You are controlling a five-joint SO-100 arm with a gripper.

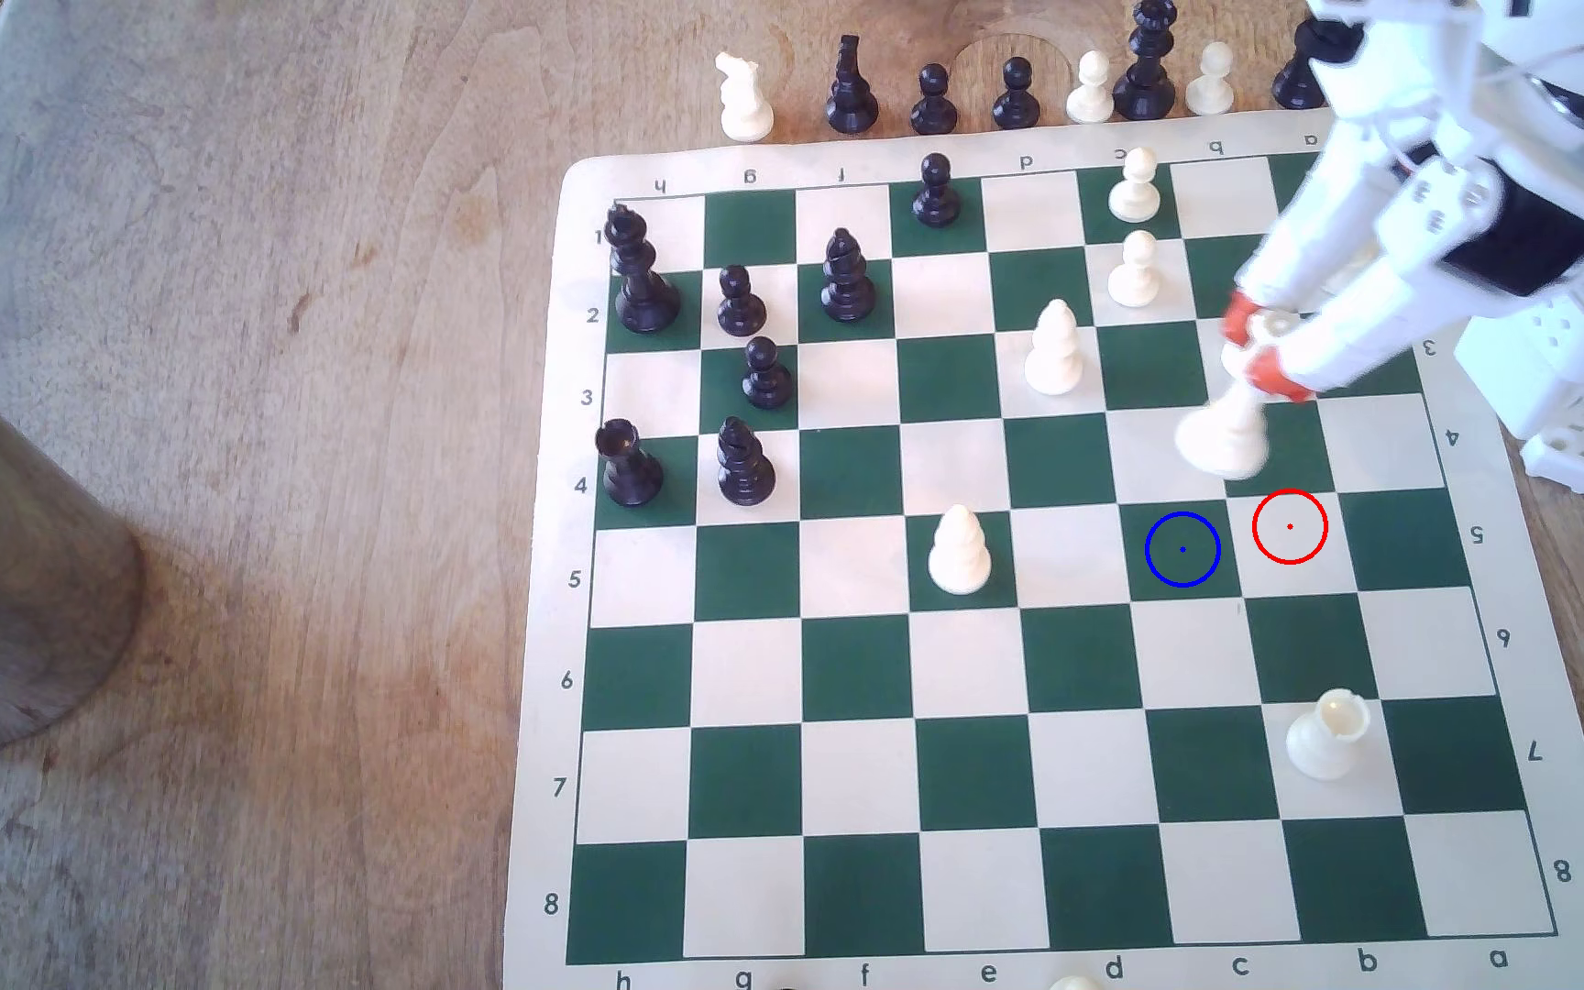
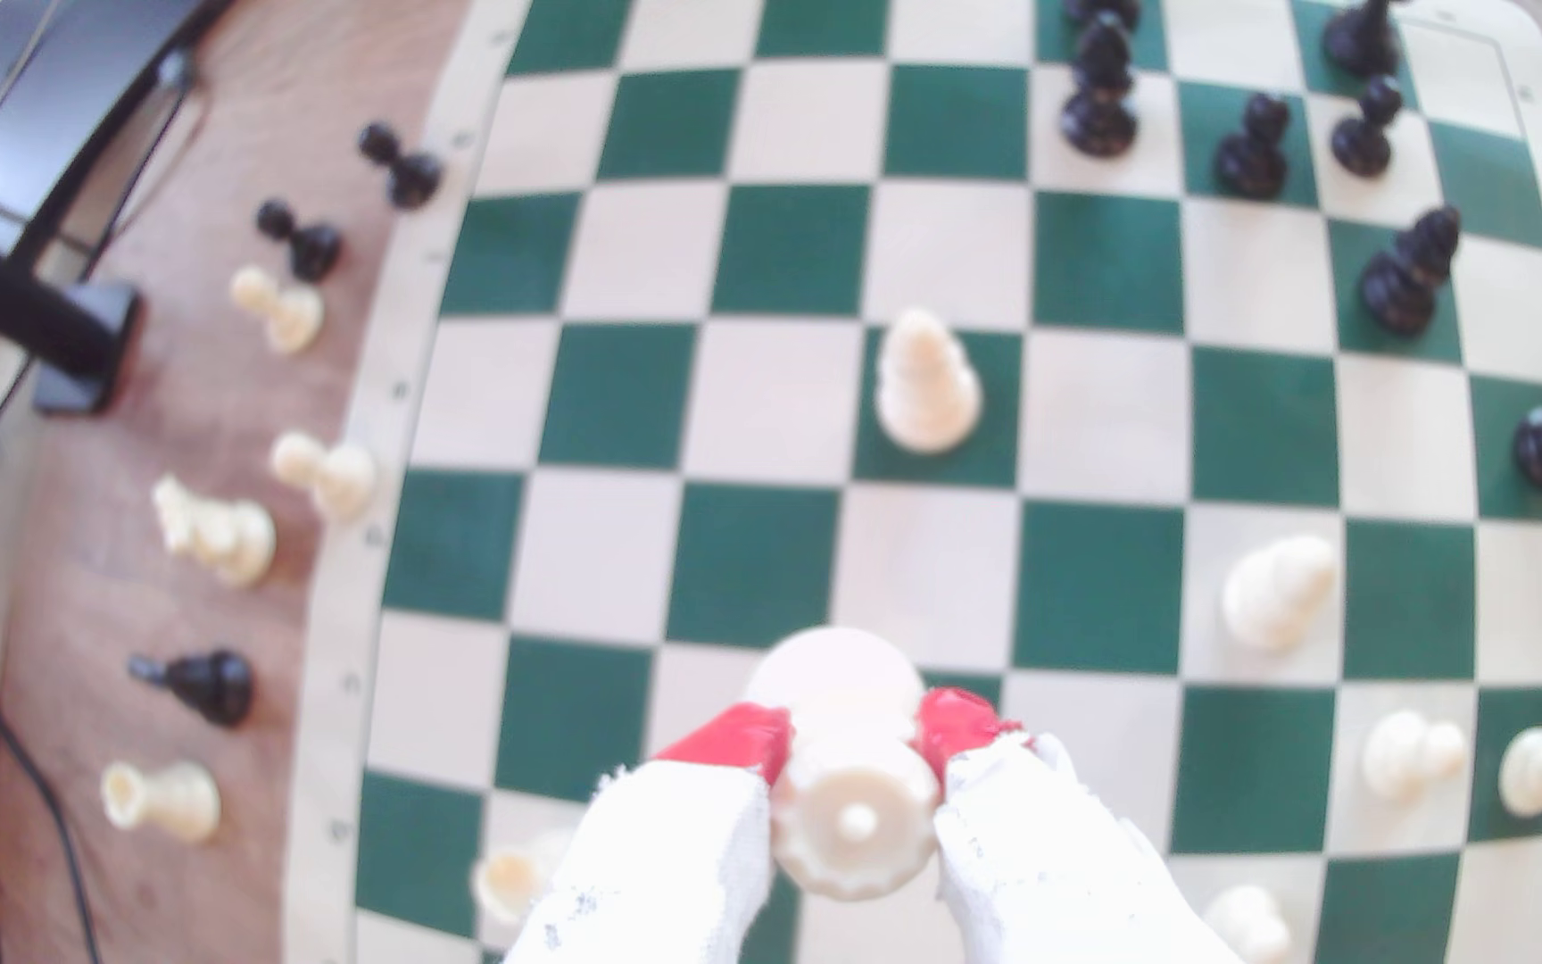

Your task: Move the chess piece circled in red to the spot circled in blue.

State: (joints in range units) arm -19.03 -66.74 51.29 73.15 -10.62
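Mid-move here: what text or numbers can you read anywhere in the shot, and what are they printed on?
"1" to "8": chess mat border, exterior view's left.
"3" to "8", partly tilted: right border.
"h g f e d c b a": near border.
Far border letters: upside down, some cut off.
Wrist view border marks: too blurred.

Board (image 1: pixel 1474 961) border: a–h, 1–8.

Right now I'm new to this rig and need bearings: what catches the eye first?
The claw, red-tipped, grips the white queen at the exterior view's right, tilted, apparently lifted, beyond the red ring. Beside that ring, the blue ring marks a bare green square.
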